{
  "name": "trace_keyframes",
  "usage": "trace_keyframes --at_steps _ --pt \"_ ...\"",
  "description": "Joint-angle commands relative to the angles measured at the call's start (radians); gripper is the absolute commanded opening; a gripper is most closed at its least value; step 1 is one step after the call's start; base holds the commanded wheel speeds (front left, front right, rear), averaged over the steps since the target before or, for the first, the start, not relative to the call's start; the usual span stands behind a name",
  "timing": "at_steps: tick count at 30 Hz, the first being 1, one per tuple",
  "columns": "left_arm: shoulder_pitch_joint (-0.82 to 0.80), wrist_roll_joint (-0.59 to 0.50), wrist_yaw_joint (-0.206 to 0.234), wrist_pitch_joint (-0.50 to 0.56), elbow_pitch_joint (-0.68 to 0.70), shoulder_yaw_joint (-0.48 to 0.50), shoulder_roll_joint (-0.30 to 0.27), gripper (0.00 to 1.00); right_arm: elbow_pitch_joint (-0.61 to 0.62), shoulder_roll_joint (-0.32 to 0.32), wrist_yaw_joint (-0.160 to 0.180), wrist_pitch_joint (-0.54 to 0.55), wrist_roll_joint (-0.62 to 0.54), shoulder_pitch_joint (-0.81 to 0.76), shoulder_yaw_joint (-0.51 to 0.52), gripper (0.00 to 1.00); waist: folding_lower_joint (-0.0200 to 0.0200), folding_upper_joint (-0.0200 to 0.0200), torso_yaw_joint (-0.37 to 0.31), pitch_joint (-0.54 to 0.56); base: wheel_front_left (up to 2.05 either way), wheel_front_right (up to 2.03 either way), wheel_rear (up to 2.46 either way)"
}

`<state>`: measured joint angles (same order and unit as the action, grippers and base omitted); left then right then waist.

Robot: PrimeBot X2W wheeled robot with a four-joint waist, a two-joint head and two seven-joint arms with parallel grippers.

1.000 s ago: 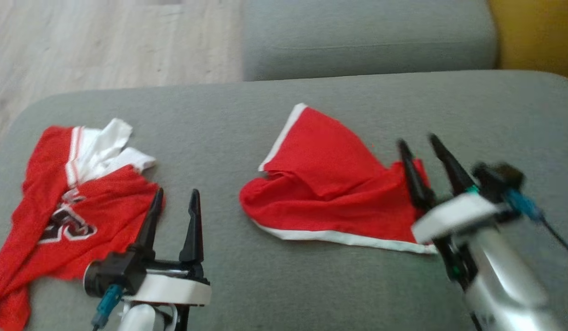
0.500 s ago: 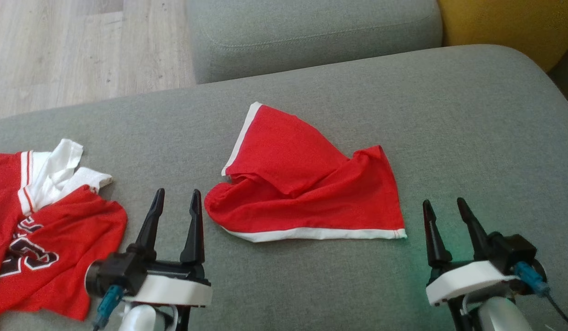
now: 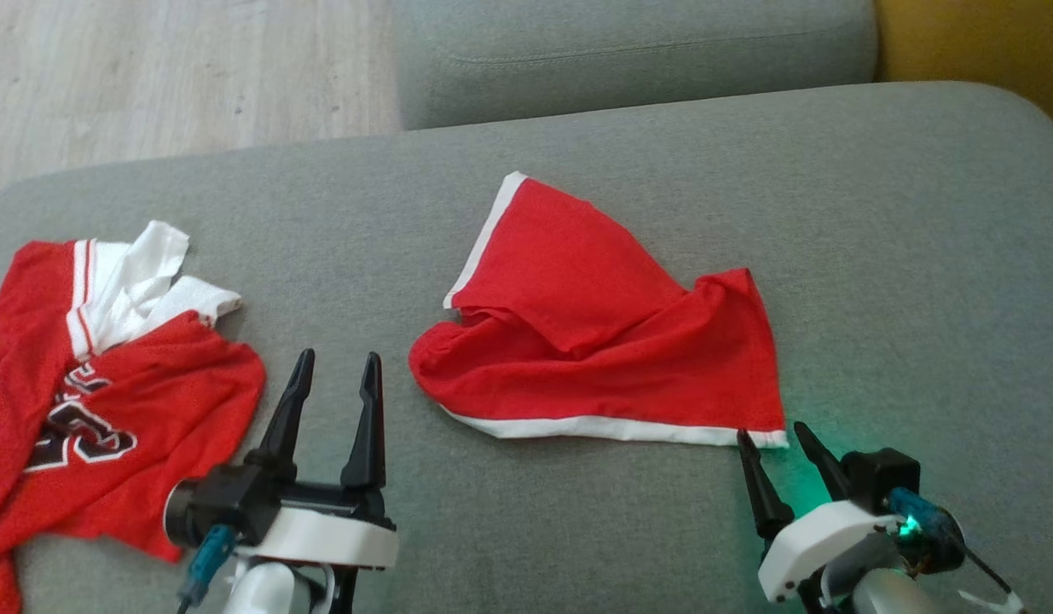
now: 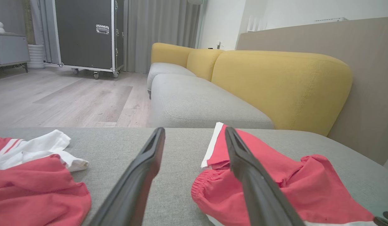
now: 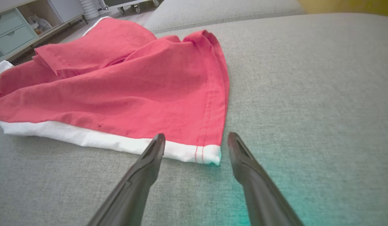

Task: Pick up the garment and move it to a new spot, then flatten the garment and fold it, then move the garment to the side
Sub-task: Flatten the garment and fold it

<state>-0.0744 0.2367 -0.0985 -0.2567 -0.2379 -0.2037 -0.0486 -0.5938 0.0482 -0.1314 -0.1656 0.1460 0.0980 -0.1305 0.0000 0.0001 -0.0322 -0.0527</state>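
While both arms sit low at the near edge of the grey cushion [image 3: 901, 256], the left gripper [image 3: 338, 358] points straight up the head view. Its fingers are spread with nothing between them, tips over bare cushion between the red jersey [image 3: 125, 401] and the red shorts [image 3: 611, 350].

Right gripper [image 3: 772, 431]: forearm tilted, fingers leaning slightly left, also spread and empty. Tips sit right at the shorts' near right corner. Touching or not, can't tell. There's a green glow on the cushion beside it.

The shorts lie crumpled mid-cushion with the white hem toward the robot, well apart from the jersey at the left edge.

The right wrist view puts that hem corner between the fingers of the right gripper [image 5: 196, 135], stitching visible on the shorts [image 5: 134, 91], drawers [image 5: 8, 31] far back. The left wrist view, along the left gripper [image 4: 194, 130], adds the room: yellow sofa back [image 4: 275, 81], black wheeled case [image 4: 84, 31]. The head view gives the jersey's print and the wood floor [image 3: 151, 77].
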Motion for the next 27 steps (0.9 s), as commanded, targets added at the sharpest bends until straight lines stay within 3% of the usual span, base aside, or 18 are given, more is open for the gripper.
trace_keyframes --at_steps 1,16,17,19,20,27 --pt "-0.048 -0.008 -0.005 -0.005 0.028 0.024 -0.002 1.0 0.01 0.002 0.001 -0.001 0.005 0.047 -0.024 1.0 0.0 -0.0001 0.011 -0.004 0.0 0.0 0.0" --pt "-0.049 -0.017 -0.01 -0.005 0.022 0.03 -0.002 1.0 -0.121 0.002 0.001 -0.019 0.039 0.1 -0.035 0.98 0.0 -0.0001 0.019 -0.009 0.0 0.0 0.0" --pt "-0.05 -0.016 -0.01 -0.005 0.021 0.03 -0.002 1.0 -0.124 0.002 0.001 -0.022 0.04 0.104 -0.038 0.81 0.0 -0.0001 0.017 -0.009 0.0 0.0 0.0" --pt "-0.051 -0.016 -0.01 -0.005 0.019 0.03 -0.002 1.0 -0.124 0.002 0.001 -0.034 0.039 0.113 -0.036 0.09 0.0 -0.0001 0.012 -0.009 0.0 0.0 0.0" --pt "-0.051 -0.016 -0.01 -0.005 0.017 0.031 -0.002 1.0 -0.122 0.002 0.001 -0.04 0.037 0.117 -0.032 0.0 0.0 -0.0001 0.009 -0.008 0.0 0.0 0.0" --pt "-0.046 -0.018 -0.011 -0.005 0.008 0.033 -0.002 1.0 -0.092 0.002 0.001 -0.077 -0.02 0.135 0.105 0.0 0.0 -0.0001 -0.016 -0.004 0.0 0.0 0.0"
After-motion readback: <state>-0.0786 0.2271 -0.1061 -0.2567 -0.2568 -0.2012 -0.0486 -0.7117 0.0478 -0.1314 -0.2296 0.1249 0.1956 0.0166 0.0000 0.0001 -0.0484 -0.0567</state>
